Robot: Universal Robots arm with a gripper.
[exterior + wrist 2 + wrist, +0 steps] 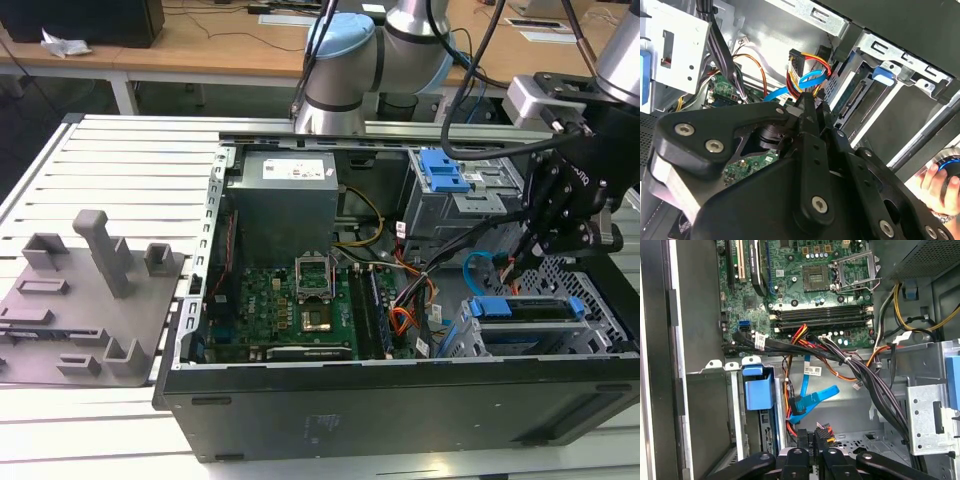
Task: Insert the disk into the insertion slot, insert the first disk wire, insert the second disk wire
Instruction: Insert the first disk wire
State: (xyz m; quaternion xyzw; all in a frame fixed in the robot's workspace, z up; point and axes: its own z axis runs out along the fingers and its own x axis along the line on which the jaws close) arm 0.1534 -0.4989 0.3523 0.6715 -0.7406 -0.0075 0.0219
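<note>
The disk [525, 309], framed by its blue carrier, sits inside the insertion slot [600, 298], a perforated silver cage at the case's front on the exterior view's right. The second wrist view shows the disk's connector edge [853, 97]. My gripper [538, 245] hangs just above and behind that cage. Its fingers [807, 107] are shut on the first disk wire [812, 67], an orange, red and black bundle; a black plug [823, 432] shows between the fingertips. The second disk wire [812, 399], light blue, loops loose beside the bundle, close to the fingertips.
A taller grey cage with a blue latch [445, 175] stands behind the gripper. The motherboard [290, 305] and power supply [285, 195] fill the case's left half. Black cable bundles [860, 372] cross near the gripper. A person's hand [939, 186] shows beyond the case. A grey fixture [90, 300] lies outside it.
</note>
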